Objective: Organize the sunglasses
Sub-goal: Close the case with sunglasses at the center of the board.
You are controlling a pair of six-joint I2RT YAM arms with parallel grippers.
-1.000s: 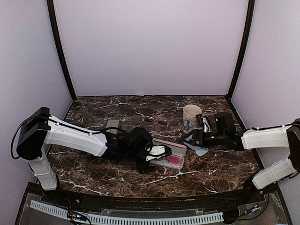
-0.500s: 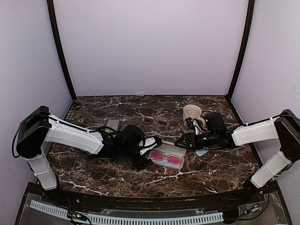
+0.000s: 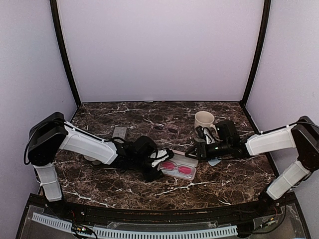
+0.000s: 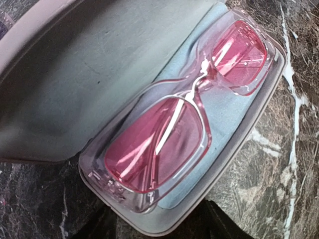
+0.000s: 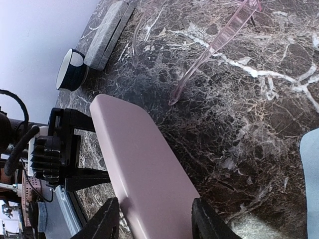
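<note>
top external, l grip (image 3: 162, 160) cleared red sunglasses (image 3: 178, 168), closure unclear, r grip (image 5: 155, 219) closing on lid (image 5: 144, 164)

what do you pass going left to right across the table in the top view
grey case → pink sunglasses → mug

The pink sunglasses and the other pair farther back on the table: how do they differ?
The pink sunglasses lie in the open pink case on a light blue cloth; the other pair lies on the bare table. The pink sunglasses have a chunky translucent frame and pink lenses; the other pair has a translucent frame too. Both lie near the table's middle.
</note>
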